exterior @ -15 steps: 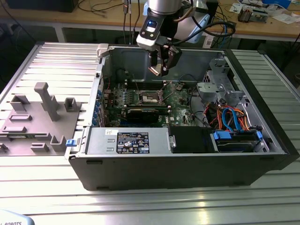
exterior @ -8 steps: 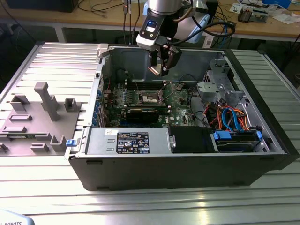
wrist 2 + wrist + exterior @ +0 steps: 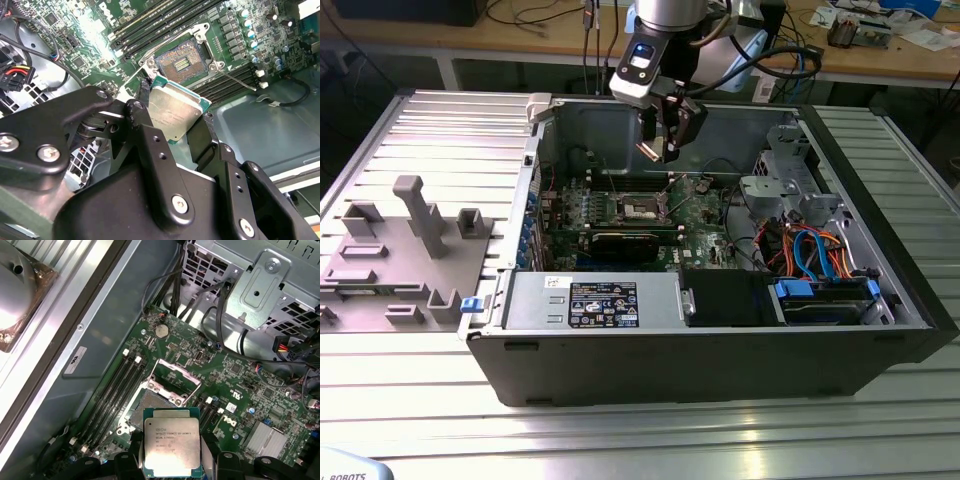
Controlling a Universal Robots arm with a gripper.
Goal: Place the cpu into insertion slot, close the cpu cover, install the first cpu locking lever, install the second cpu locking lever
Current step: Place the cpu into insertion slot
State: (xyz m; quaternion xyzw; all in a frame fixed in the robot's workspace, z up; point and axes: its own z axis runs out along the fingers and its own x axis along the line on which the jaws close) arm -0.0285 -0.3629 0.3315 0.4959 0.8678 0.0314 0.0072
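My gripper [image 3: 656, 147] hangs inside the open computer case, shut on the cpu [image 3: 646, 149], a flat silvery square chip. In both wrist views the cpu [image 3: 175, 111] [image 3: 171, 442] sits clamped by its edges between the black fingers [image 3: 141, 116]. It is held in the air, apart from the board. Below it on the green motherboard lies the insertion slot [image 3: 181, 62] [image 3: 148, 404] [image 3: 640, 208], uncovered, with its contact field showing. The cpu cover [image 3: 173, 374] stands folded back at the slot's right side. A thin locking lever [image 3: 235, 79] sticks out beside the slot.
A grey labelled power-supply box [image 3: 595, 301] fills the case front. A metal drive cage [image 3: 788, 180] and blue and orange cables [image 3: 815, 250] crowd the exterior view's right. Long black memory slots [image 3: 112, 390] flank the socket. A grey fixture [image 3: 410, 240] rests on the slatted table.
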